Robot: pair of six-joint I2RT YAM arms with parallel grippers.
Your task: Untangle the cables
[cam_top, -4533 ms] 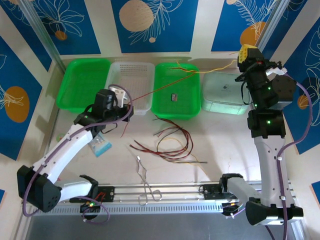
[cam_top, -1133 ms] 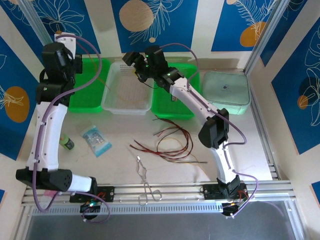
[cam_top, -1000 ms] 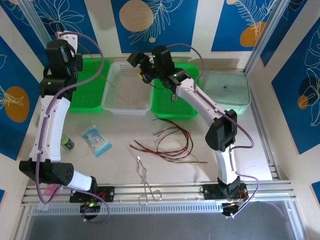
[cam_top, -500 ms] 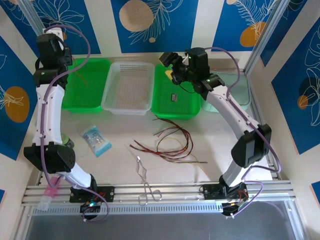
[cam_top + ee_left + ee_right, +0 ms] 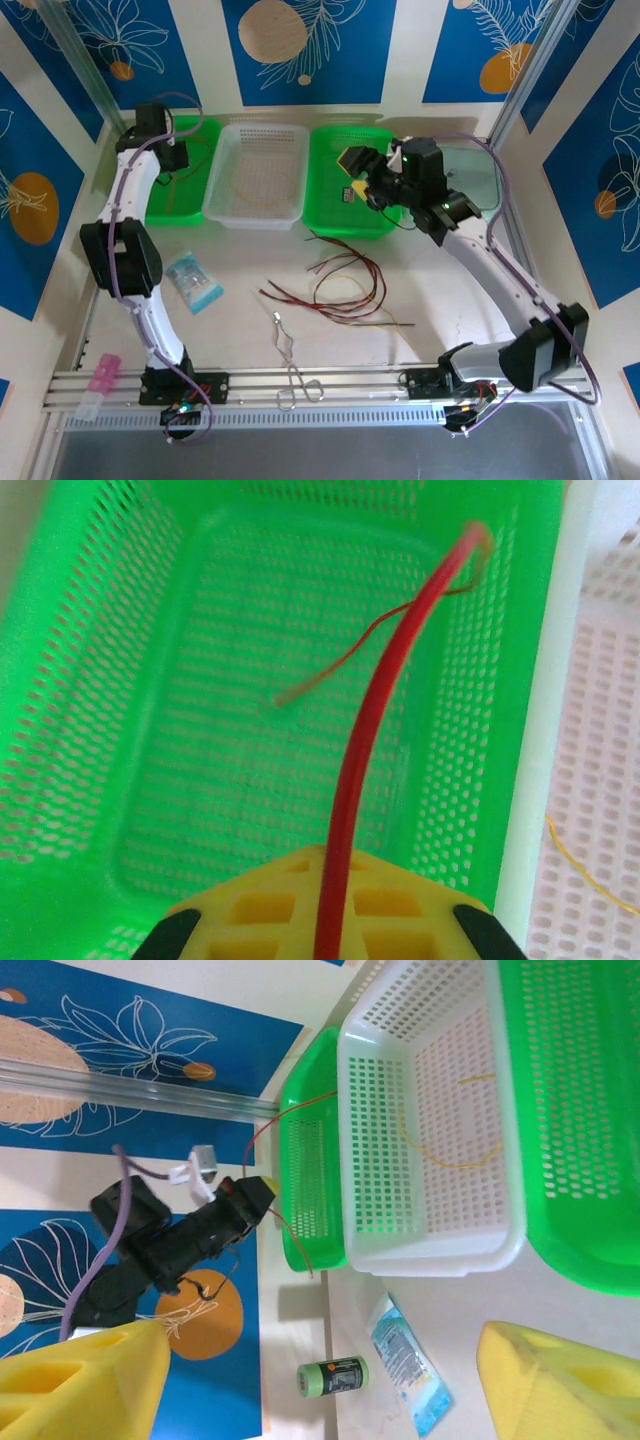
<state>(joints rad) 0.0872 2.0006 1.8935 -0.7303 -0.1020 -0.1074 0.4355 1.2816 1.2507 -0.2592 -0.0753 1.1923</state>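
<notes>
Readable text: none in any view.
Blue-and-white packet (image 5: 193, 282): on the table, well apart from the left claw (image 5: 168, 152), on its near side; the print shows as blue patches and fine lines, too small to read.
Green cylinder (image 5: 333, 1374): just beside the packet, low between the yellow fingers (image 5: 80, 1380) of the right claw (image 5: 358, 168); dark band at one end, lettering illegible.
Small dark item (image 5: 347, 194): in the green tray (image 5: 330, 215), just beside the right claw; pale mark, unreadable.
Wall panels (image 5: 300, 40): leaf and disc drawings, no letters.
</notes>
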